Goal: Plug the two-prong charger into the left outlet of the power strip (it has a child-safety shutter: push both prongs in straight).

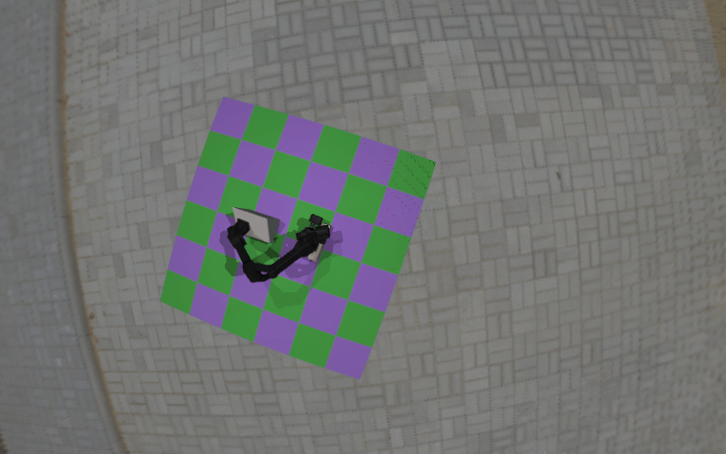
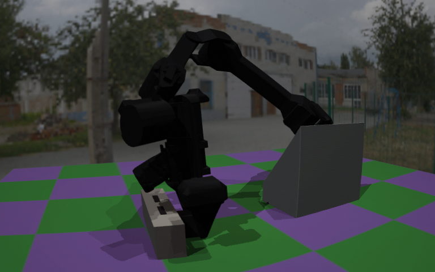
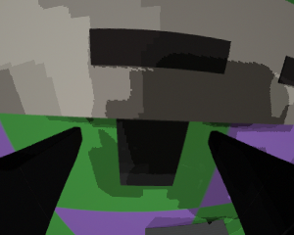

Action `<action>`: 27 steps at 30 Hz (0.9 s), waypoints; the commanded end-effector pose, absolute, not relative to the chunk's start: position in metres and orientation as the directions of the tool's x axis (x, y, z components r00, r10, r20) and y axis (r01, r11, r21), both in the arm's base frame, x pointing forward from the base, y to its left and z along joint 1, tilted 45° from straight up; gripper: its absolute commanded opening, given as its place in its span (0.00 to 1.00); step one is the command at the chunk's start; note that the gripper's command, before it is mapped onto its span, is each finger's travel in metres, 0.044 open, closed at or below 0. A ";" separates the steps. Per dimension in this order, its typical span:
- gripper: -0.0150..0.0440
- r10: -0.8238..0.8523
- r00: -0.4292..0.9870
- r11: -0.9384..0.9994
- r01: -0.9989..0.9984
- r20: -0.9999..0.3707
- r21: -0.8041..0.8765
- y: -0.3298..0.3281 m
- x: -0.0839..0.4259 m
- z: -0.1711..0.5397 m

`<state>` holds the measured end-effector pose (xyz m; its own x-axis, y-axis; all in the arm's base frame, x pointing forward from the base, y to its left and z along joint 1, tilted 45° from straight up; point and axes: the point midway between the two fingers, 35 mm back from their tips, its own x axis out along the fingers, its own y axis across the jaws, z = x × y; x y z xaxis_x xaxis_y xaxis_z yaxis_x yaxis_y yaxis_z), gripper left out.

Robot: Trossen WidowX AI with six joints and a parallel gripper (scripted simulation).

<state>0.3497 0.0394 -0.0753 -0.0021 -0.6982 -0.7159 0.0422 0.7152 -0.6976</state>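
Looking at a black arm (image 1: 288, 261) (image 2: 260, 84), bent over a pale power strip (image 1: 315, 253) (image 2: 170, 239) (image 3: 39, 88) on the green-and-purple mat (image 1: 378, 241) (image 2: 78, 215) (image 3: 108, 206). Down low beside the strip with the gripper (image 1: 315, 220) (image 2: 197, 229) (image 3: 146, 135) – released, spread wide, gripping nothing. Between the spread fingers in the wrist view, but clear of both: a dark block (image 3: 152, 157), apparently the charger. Placed alongside the strip, off its slotted top; unable to tell whether touching. Prongs hidden. Facing up from the strip: dark slots (image 2: 162, 210) (image 3: 159, 51). Near the arm's base – a grey wedge-shaped stand (image 1: 254, 224) (image 2: 331, 168) (image 3: 186, 229), well apart from the strip.
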 end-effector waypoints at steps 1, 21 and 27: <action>1.00 -0.700 0.001 0.713 0.046 -0.714 -0.700 0.039 0.348 -0.075; 1.00 -0.700 0.003 0.713 0.047 -0.714 -0.700 0.040 0.335 -0.077; 1.00 -0.700 0.002 0.713 0.047 -0.714 -0.699 0.040 0.328 -0.078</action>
<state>0.3323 0.0392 -0.0775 0.0022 -0.7023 -0.7119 0.0433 0.7113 -0.7016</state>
